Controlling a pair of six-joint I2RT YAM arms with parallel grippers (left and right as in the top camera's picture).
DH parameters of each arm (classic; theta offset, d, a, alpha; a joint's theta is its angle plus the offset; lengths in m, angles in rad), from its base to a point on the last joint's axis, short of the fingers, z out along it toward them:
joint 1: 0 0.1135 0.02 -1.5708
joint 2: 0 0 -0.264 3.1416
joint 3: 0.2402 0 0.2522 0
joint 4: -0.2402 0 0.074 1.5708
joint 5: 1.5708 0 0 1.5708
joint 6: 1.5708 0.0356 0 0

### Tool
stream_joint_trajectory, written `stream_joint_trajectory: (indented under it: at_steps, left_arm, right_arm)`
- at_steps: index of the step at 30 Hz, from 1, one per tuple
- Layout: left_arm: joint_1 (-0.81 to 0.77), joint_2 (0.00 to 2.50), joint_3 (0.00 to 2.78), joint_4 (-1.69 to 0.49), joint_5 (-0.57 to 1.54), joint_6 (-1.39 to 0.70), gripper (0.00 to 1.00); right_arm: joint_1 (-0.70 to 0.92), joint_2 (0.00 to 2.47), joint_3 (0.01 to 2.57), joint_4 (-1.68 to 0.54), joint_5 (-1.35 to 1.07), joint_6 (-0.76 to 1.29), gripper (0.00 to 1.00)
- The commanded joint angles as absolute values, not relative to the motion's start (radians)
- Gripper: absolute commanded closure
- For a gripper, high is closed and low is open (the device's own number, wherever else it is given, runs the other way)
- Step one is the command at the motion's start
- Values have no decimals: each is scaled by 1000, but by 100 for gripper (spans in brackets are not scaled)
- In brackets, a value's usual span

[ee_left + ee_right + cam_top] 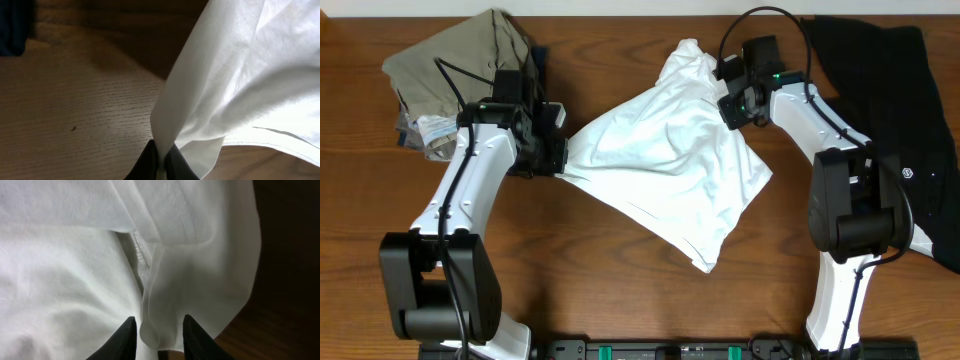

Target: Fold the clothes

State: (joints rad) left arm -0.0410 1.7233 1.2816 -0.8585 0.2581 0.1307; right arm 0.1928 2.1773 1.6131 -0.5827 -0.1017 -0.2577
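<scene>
Two arms, one shirt: you've got the big white soft-fabric T-shirt [665,160] in the middle of the brown wooden table [620,290]. It's stretched between both arms and sags into a rough diamond, with one corner pointing toward the near edge. Your left arm [470,190] has the shirt's left corner, and the left wrist view settles it. The left jaws are pinched fully closed on a gathered bit of white cloth, the dark fingers [145,167] squeezed together while the fabric fans up and away to the right. Your right arm [800,110] is at the shirt's upper right, by the crumpled far end. From the right wrist camera the right jaws stand partly apart, the two black fingers [125,340] either side of a soft ridge of white fabric below a stitched seam [142,255]. The ridge looks narrower than the gap, so I wouldn't call that a clamp, and I can't tell whether either finger is actually pressing on it. Off to the side, a crumpled olive-khaki cloth garment [460,60] sits in the far left corner just behind the left arm. A black fabric garment with a small white logo [890,90] lies spread along the right edge, and the right arm reaches over part of it.
</scene>
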Motion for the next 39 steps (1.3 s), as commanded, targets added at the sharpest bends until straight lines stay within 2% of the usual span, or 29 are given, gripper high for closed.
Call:
stream_joint_trajectory:
  at_steps: [1, 7, 11, 20, 28, 30, 35, 39]
  left_arm:
    - [-36, 1724, 1300, -859, 245, 125, 94]
    - [-36, 1724, 1295, -859, 245, 125, 94]
    - [-36, 1724, 1295, -859, 245, 125, 94]
    - [-36, 1724, 1295, -859, 245, 125, 94]
    - [-36, 1724, 1295, -854, 245, 125, 94]
    - [-36, 1724, 1295, -854, 245, 125, 94]
    - [-36, 1724, 1295, -854, 245, 125, 94]
    - [-36, 1724, 1295, -854, 245, 125, 94]
  right_arm:
    - [189, 2153, 1623, -587, -122, -260, 71]
    - [189, 2162, 1623, -589, -122, -267, 72]
    - [189, 2165, 1622, -584, -124, -267, 77]
    - [188, 2186, 1622, -583, -125, -267, 77]
    - [184, 2190, 1622, -583, -124, -267, 85]
    - [184, 2191, 1622, -584, -124, -267, 85]
    - [184, 2194, 1622, -596, -124, -267, 73]
    - [184, 2194, 1622, -602, -124, -267, 71]
